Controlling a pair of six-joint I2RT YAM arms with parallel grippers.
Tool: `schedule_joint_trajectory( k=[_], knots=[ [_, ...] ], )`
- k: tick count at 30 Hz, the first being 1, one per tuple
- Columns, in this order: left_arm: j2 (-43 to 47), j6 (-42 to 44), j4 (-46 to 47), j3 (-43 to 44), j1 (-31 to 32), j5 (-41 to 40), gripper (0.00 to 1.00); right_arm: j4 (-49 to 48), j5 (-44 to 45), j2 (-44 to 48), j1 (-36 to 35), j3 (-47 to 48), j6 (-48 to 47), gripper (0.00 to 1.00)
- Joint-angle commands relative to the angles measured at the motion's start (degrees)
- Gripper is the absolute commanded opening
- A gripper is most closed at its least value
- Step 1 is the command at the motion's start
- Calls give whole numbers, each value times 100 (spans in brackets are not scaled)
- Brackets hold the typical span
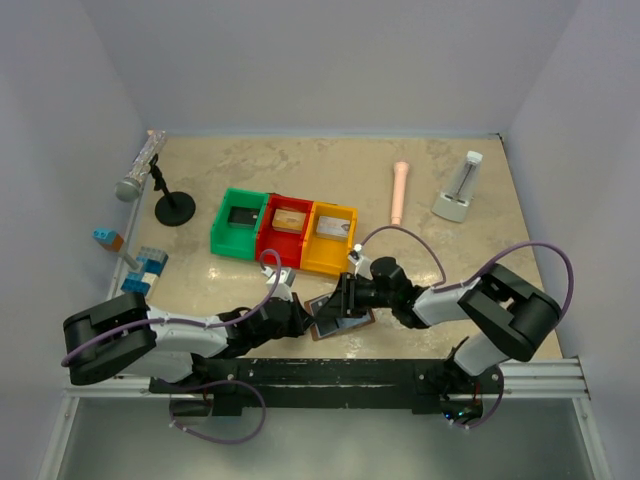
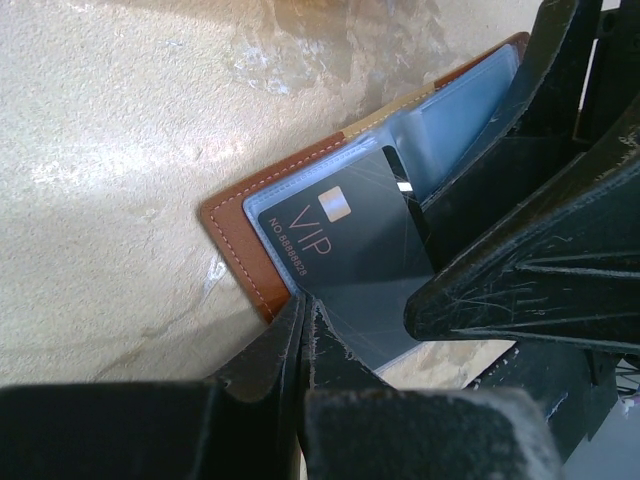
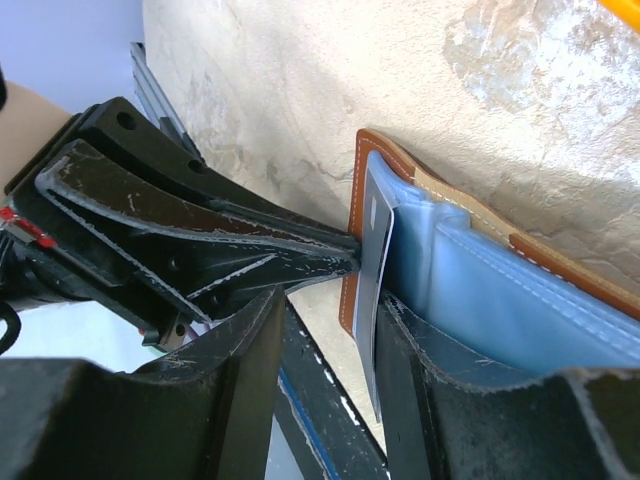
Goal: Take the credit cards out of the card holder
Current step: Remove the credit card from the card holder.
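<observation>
The brown card holder [image 1: 347, 325] lies open on the table near the front edge, its pale blue sleeves up. A dark "VIP" card [image 2: 335, 235] sticks partly out of a clear sleeve. My left gripper [image 2: 302, 305] is shut, its tips at the middle of the holder's left edge by the brown rim [image 2: 235, 245]. My right gripper [image 3: 330, 300] is open, and the card's edge [image 3: 374, 290] stands between its fingers, close to the right one. In the top view the left gripper [image 1: 306, 318] and the right gripper [image 1: 342, 300] meet over the holder.
Green [image 1: 240, 222], red [image 1: 286, 230] and yellow [image 1: 332, 238] bins stand in a row behind the holder. A microphone on a stand [image 1: 172, 205] and blue blocks [image 1: 146, 268] are at the left. A pink stick [image 1: 400, 192] and a white object [image 1: 458, 190] are at the back right.
</observation>
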State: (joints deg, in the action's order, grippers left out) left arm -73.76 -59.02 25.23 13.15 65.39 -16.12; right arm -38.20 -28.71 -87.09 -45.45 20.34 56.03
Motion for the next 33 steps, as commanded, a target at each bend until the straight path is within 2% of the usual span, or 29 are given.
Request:
schedule_joint_trajectory(
  k=[1,11,33],
  knots=[
    [-165,-65,-326,-189,53,390,0,-690,-513,-89,-60,128,163,43],
    [-86,-197,-335,-304,53,285,0,813,-478,543,10,348,-356,41],
    [-236,-426,-449,-401,53,127,0,1657,-381,1185,203,330,-663,35]
  ],
)
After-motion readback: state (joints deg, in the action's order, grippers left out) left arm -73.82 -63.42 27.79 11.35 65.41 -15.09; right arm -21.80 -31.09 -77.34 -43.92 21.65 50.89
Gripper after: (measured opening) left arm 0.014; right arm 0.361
